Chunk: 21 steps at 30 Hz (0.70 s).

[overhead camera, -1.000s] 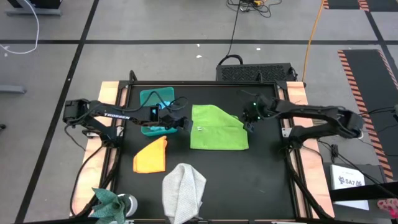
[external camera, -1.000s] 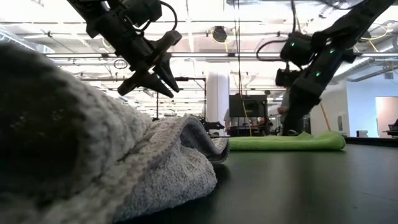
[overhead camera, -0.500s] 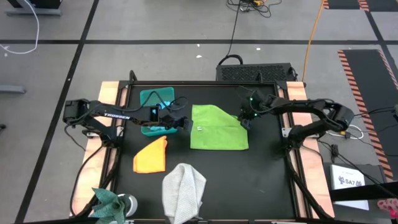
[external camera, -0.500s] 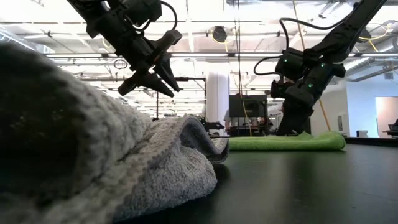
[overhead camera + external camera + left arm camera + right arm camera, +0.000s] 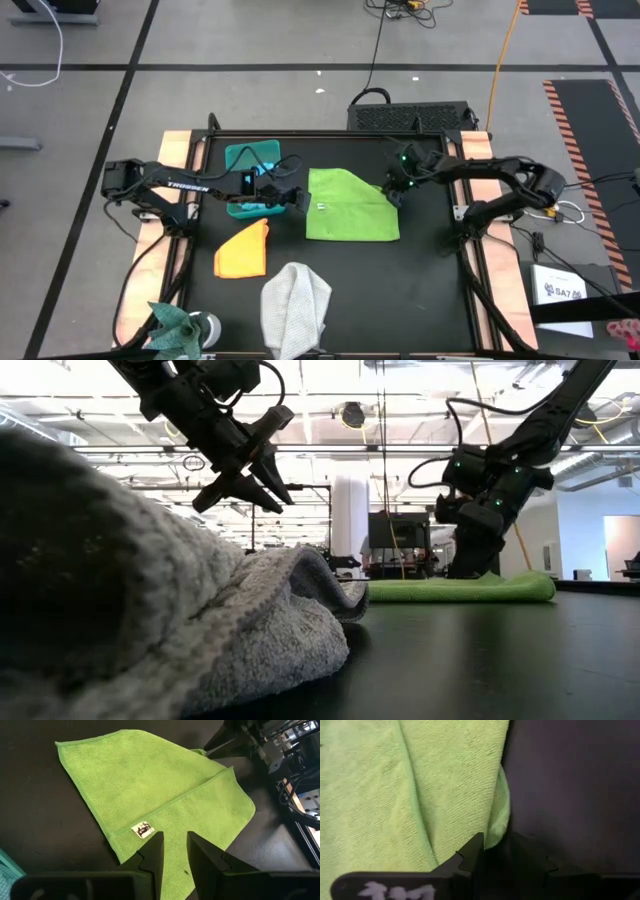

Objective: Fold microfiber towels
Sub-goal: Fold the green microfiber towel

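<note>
Black table top (image 5: pixel 430 290), seen from above, with a concrete floor around it. Right gripper (image 5: pixel 392 194) is down at the right edge of the lime green towel (image 5: pixel 348 205); in its wrist view the fingers (image 5: pixel 470 855) are slightly apart with a fold of that towel's edge between them. Left gripper (image 5: pixel 299 200) hangs just beside the same towel's left edge, above the table; its wrist view shows its fingers (image 5: pixel 152 852) slightly apart with nothing between them, over the towel's small white label (image 5: pixel 143 829). The lime green towel lies flat at the table's centre, one layer folded over another. Behind the left gripper sits the teal bin (image 5: pixel 248 160), with a light blue towel (image 5: pixel 250 209) at its front edge. An orange-yellow towel (image 5: pixel 243 250) lies near the left front, well apart from the green one. A light grey towel (image 5: pixel 296 306) lies crumpled at the front edge and fills the low view's foreground (image 5: pixel 150 610). A teal towel (image 5: pixel 175 325) lies bunched at the front left corner.
</note>
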Tool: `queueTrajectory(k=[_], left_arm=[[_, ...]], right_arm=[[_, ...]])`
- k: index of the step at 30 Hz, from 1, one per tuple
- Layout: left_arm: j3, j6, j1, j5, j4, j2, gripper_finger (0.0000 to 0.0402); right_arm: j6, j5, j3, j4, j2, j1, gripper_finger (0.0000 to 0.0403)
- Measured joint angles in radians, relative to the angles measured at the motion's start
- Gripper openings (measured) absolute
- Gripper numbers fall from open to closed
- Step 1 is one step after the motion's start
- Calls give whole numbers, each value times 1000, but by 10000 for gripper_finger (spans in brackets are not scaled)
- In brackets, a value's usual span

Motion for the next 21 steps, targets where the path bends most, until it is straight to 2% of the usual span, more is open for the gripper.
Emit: queueTrajectory(k=[6, 12, 14, 18, 21], left_arm=[[0, -5, 0, 0, 0, 0, 86], [0, -8, 0, 0, 0, 0, 86], [0, -8, 0, -1, 0, 0, 86], [0, -8, 1, -2, 0, 0, 86], [0, -9, 1, -2, 0, 0, 86]], right_arm=[[9, -4, 0, 99, 64, -1, 84], [11, -4, 0, 91, 65, -17, 79], [11, -3, 0, 87, 65, -18, 66], [2, -3, 0, 93, 65, -18, 14], [-7, 4, 0, 103, 65, -19, 7]])
